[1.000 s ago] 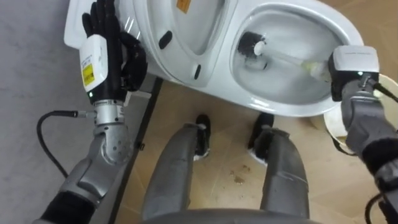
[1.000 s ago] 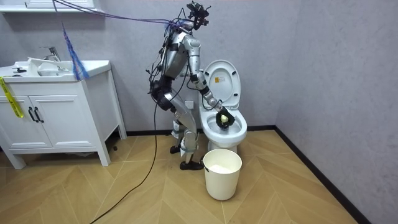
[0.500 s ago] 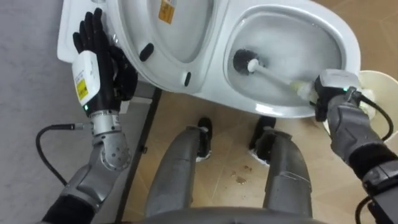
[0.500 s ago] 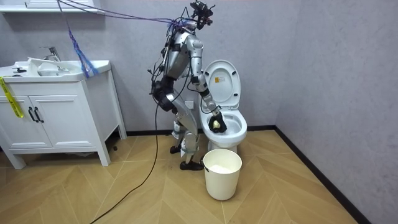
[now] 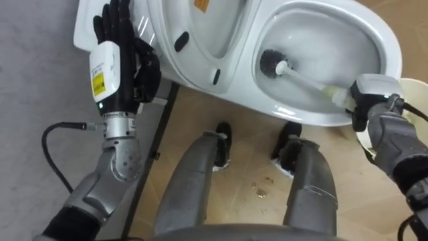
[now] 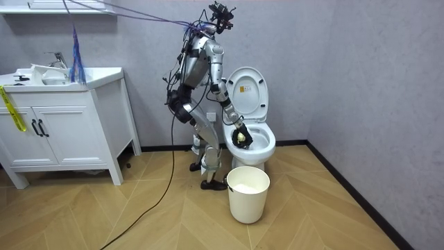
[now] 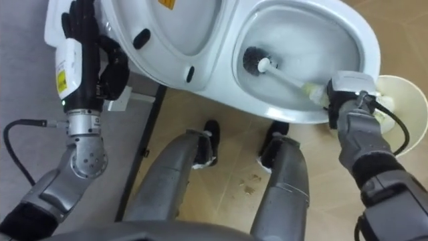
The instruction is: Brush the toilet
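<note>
The white toilet (image 5: 393, 61) stands before me with its seat and lid (image 5: 200, 30) raised. A toilet brush has its black head (image 5: 272, 61) low in the bowl, and its white handle (image 5: 307, 79) slants up to the near rim. My right hand (image 5: 372, 100) is at that rim, shut on the end of the handle. In the right eye view the brush head (image 7: 253, 59) and right hand (image 7: 349, 94) stand the same way. My left hand (image 5: 122, 57) is raised beside the lid and tank, fingers straight and holding nothing. In the room view I stand bent over the toilet (image 6: 254, 142).
A cream bucket (image 6: 248, 191) stands on the wooden floor just in front of the toilet, and its rim (image 5: 416, 90) is beside my right hand. A white vanity cabinet (image 6: 62, 118) with a sink is at the room view's left. Grey walls close in behind and beside the toilet.
My right hand has shifted only slightly at the bowl's near rim, with the brush head staying in the bowl. The head view has shifted slightly. The left hand has not moved.
</note>
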